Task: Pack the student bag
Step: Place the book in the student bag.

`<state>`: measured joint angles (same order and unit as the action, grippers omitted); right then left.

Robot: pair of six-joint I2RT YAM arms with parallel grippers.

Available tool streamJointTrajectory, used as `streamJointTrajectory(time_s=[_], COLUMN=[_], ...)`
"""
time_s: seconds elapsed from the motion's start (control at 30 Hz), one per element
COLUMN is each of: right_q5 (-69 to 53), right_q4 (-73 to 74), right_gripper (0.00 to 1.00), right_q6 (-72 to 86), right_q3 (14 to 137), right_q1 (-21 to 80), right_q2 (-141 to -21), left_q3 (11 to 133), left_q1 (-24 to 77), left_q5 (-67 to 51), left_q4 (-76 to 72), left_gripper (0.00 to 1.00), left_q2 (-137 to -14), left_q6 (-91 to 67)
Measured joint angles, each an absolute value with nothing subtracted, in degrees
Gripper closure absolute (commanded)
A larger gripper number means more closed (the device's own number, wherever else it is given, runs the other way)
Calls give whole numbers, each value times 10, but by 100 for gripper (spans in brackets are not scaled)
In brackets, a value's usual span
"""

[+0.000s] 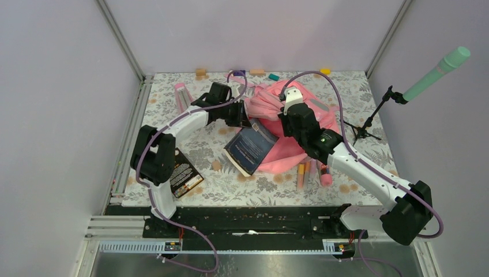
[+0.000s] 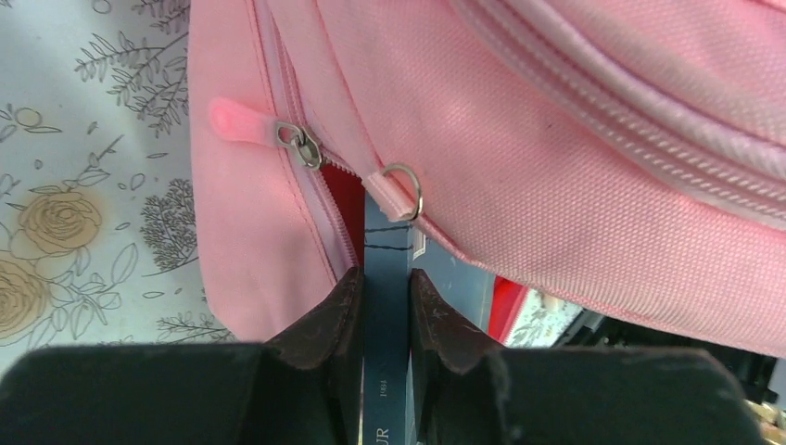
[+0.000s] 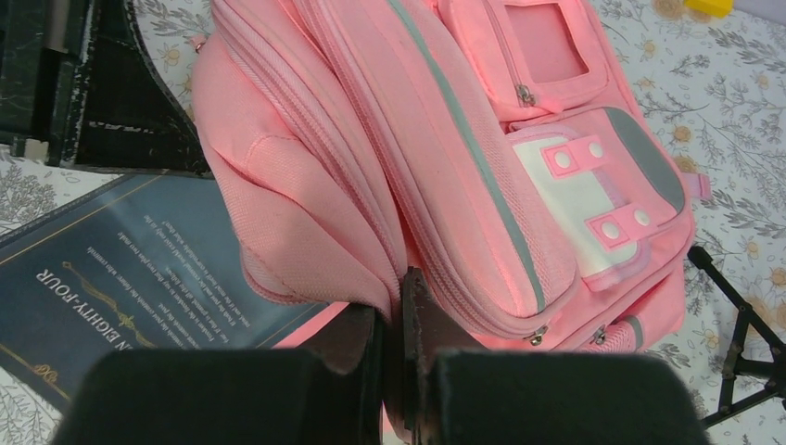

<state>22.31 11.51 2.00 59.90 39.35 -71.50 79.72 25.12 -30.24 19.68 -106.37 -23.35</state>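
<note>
The left gripper clamps the blue book at the student bag mouth; the right gripper pinches its fabric, probably to hold it open.

Lighting bright, even, overhead, shadows soft; large pink fabric backpack sharp ahead of black fingers of right gripper, themselves blurred.

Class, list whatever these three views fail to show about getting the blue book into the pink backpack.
- Top view: both arms hide the student bag opening, so how far in the blue book sits is unclear.
- Left wrist view: the left jaws and the bottom edge cut off the book's spine lettering.
- Right wrist view: the bag's folds hide how much fabric the right jaws pinch.
- Top view: the left arm hides part of a second book.
</note>
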Motion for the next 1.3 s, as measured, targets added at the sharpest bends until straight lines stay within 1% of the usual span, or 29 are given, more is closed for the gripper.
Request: streamJointTrajectory(time_s=[0.1, 0.2, 0.27, 0.47, 0.57, 0.7, 0.73, 0.83, 0.93, 1.13, 1.3], right_q5=[217, 215, 214, 210, 207, 202, 201, 200, 200, 200, 200], right_q4=[116, 116, 116, 118, 119, 123, 123, 124, 124, 124, 124], right_gripper=[100, 100, 100, 100, 100, 100, 100, 100, 100, 100, 100], right_q6=[20, 21, 23, 27, 29, 32, 32, 36, 37, 40, 41], right_q3=[599, 599, 599, 599, 599, 599, 599, 599, 599, 599, 599], right_q1=[394, 394, 394, 394, 394, 394, 394, 394, 394, 394, 394], right_q2=[-715, -715, -715, -715, -715, -715, -715, -715, -715, -715, -715], left_q3=[793, 783, 780, 762, 757, 752, 751, 736, 719, 661, 563], left_q1=[253, 256, 256, 256, 256, 257, 257, 258, 255, 244, 222], left_q5=[-284, -274, -267, -241, -224, -206, -204, -193, -176, -158, -158], left_q4=[184, 159, 158, 140, 132, 137, 137, 143, 156, 166, 139], left_gripper=[100, 96, 90, 61, 49, 37, 26, 10, 2, 1, 1], left_q2=[-1064, -1064, -1065, -1070, -1071, -1068, -1066, -1048, -1023, -941, -834], left_q6=[-222, -216, -213, -211, -208, -201, -199, -192, -192, -212, -269])
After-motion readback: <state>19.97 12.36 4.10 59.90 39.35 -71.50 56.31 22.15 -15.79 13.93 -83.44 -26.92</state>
